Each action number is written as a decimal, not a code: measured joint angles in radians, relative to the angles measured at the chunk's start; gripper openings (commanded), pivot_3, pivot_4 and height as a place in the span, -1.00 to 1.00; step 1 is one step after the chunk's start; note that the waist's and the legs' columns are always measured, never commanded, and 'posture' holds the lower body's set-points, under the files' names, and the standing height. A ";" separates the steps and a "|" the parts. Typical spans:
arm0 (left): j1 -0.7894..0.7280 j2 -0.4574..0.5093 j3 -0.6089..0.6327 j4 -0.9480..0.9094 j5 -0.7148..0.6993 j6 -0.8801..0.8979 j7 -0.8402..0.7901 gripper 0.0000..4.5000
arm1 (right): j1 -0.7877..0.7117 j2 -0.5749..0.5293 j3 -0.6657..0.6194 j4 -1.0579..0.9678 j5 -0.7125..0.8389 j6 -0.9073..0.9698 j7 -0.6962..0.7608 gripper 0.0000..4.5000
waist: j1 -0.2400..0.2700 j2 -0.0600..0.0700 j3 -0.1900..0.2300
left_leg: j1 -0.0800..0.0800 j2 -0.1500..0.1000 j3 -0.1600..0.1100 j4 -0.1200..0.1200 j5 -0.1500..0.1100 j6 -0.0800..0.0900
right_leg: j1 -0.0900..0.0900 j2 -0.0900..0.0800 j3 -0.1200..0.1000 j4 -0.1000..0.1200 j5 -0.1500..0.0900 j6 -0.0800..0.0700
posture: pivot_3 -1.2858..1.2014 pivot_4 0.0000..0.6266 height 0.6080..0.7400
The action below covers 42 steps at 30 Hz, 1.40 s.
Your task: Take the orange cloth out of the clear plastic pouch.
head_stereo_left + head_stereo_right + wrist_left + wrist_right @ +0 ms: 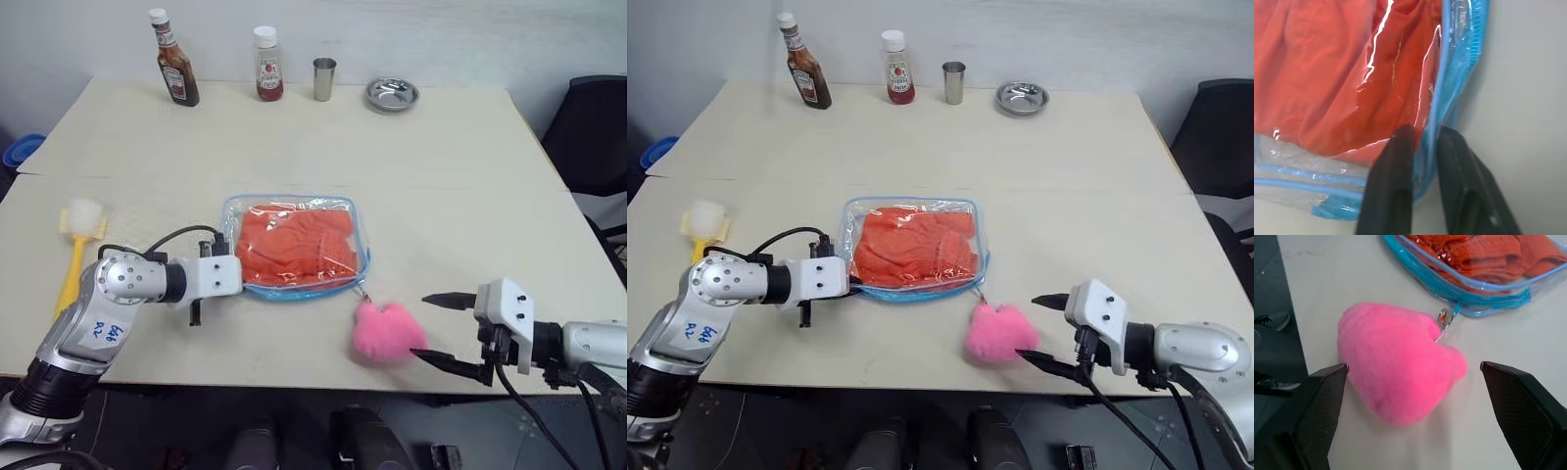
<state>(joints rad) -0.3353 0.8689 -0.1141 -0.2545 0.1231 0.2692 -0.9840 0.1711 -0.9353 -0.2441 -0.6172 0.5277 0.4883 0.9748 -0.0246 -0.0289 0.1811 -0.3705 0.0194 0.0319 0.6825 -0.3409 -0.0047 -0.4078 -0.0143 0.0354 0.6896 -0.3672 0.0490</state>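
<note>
Orange cloth (296, 245) sits sealed in your pouch (361, 257): left pincer (1422, 166) pinches its blue edge to anchor it, right pincer (1413, 382) gapes around the pink plush (1400, 364).

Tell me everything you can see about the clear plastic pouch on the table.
The clear plastic pouch is a flat, rounded-corner bag of glossy see-through film with light blue edging. It lies flat mid-table with the wrinkled orange cloth inside. A small metal pull at its near right corner links to a pink plush toy lying beside it. The left gripper has its two black fingers set close on either side of the pouch's blue edge at the near left corner.
</note>
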 measured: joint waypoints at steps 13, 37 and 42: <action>0.076 0.057 0.264 -0.051 -0.452 0.115 -0.189 0.11 | -0.093 0.024 0.167 0.185 -0.084 -0.110 0.110 0.32 | -0.004 0.000 0.000 | 0.000 0.001 0.000 0.000 0.000 -0.001 | 0.000 0.000 -0.001 0.000 0.000 0.000 | 0.03 -0.52 1.00; -0.049 0.027 0.080 -0.100 -0.488 0.194 -0.110 0.11 | -0.402 0.298 0.533 0.273 -0.194 -0.026 0.037 -0.54 | -0.004 0.001 0.001 | -0.001 0.000 -0.001 0.000 0.003 -0.006 | -0.001 0.000 -0.001 0.000 0.000 0.000 | 0.03 -0.52 1.00; -0.109 -0.015 -0.024 -0.081 -0.453 0.177 -0.132 0.11 | -0.385 0.276 0.528 0.258 -0.194 -0.012 0.040 0.24 | -0.004 0.001 0.001 | -0.001 0.000 -0.001 0.000 0.003 -0.006 | -0.001 0.001 0.000 0.000 0.000 0.000 | 0.03 -0.52 1.00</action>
<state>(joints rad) -0.4442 0.8538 -0.1379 -0.3357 -0.3303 0.4463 -1.1161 -0.2143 -0.6595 0.2842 -0.3596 0.3334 0.4762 1.0145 -0.0288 -0.0278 0.1818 -0.3712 0.0196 0.0312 0.6826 -0.3382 -0.0108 -0.4089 -0.0136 0.0353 0.6899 -0.3672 0.0490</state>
